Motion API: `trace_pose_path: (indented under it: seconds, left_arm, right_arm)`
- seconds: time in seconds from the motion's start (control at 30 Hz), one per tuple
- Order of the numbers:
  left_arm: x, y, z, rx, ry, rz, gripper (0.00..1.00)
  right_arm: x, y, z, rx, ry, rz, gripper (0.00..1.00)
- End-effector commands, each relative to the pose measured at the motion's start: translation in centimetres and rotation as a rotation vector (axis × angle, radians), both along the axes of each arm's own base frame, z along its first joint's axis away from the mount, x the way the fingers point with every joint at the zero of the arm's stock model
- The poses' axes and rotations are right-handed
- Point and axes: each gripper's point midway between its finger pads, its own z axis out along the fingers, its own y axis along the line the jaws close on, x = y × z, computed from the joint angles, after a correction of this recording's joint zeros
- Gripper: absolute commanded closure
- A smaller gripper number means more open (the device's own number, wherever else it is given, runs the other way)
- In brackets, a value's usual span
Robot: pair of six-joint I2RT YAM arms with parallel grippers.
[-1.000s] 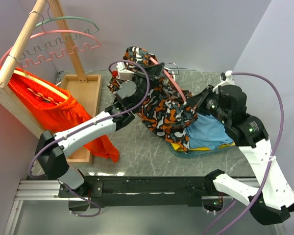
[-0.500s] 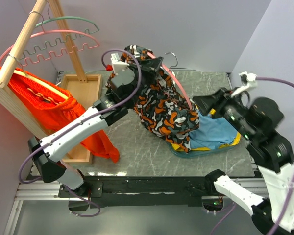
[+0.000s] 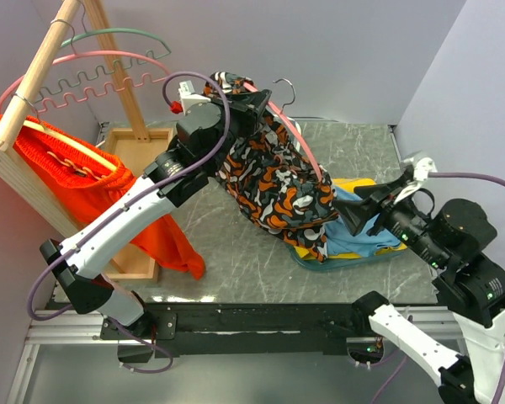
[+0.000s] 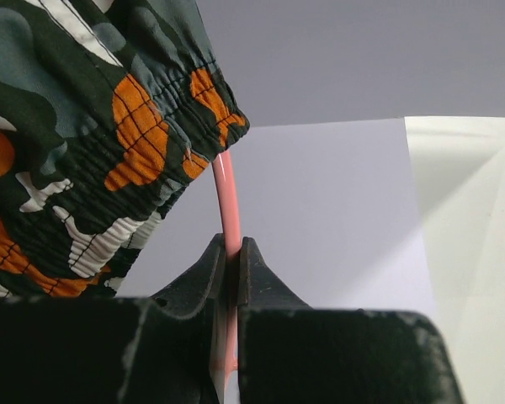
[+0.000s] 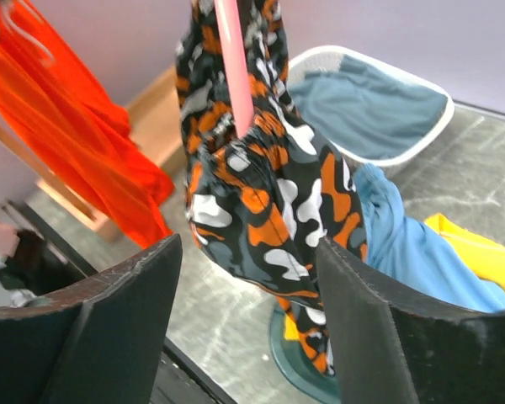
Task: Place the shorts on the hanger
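Above the surface [image 3: 227, 248], your right gripper [image 3: 362, 212] has let go and backed off spread, leaving the shorts [image 3: 273, 181] hanging on the hanger [image 4: 228, 202] your left gripper [image 4: 231, 252] pinches.

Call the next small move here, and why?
Probably bring the right tool back to the shorts by the hanger's end to grip them again, the left tool staying shut on the hanger. The shorts hang threaded on the hanger's arm, their lower edge low over the blue and yellow clothes, and the right tool is open, clear of the cloth.
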Motion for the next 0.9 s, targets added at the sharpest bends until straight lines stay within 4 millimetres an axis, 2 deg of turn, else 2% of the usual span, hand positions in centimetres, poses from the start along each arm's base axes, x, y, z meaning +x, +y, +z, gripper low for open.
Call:
trace_pose_path:
  seconds: [0.0, 0.03, 0.07, 0.13, 0.27, 0.47, 0.63, 0.83, 0.87]
  left_arm:
    - [-1.9, 1.5, 5.3, -0.119, -0.088, -0.033, 0.99]
    - [-2.0, 1.4, 5.4, -0.119, -0.091, -0.036, 0.99]
    - [-2.1, 1.4, 5.5, -0.12, -0.094, -0.04, 0.99]
    - [-2.1, 1.3, 5.4, -0.122, -0.095, -0.047, 0.99]
    - [-2.1, 1.1, 5.4, -0.119, -0.1, -0.055, 0.99]
    - [-2.4, 1.2, 5.4, -0.118, -0.107, -0.06, 0.99]
    - [-2.5, 1.1, 5.4, -0.127, -0.108, -0.069, 0.99]
    - [-2.6, 0.6, 5.3, -0.132, -0.112, -0.093, 0.99]
    - [-2.6, 0.5, 5.2, -0.134, -0.111, -0.094, 0.99]
  right_arm:
    - [1.4, -0.3, -2.0, -0.103, 0.0, -0.052, 0.27]
    - [1.3, 0.5, -2.5, -0.127, 0.008, -0.023, 0.27]
    - [1.9, 0.2, -3.0, -0.149, 0.013, -0.06, 0.26]
    - [2.0, 1.2, -3.5, -0.16, 0.018, -0.035, 0.26]
    - [3.4, 1.5, -4.9, -0.177, 0.025, -0.075, 0.26]
    - [4.8, 1.7, -4.4, -0.178, -0.022, -0.112, 0.28]
    - [5.3, 3.7, -3.9, -0.159, -0.033, -0.052, 0.34]
    - [5.4, 5.1, -2.7, -0.103, -0.073, -0.003, 0.39]
    - [5.3, 5.3, -2.6, -0.1, -0.077, 0.01, 0.43]
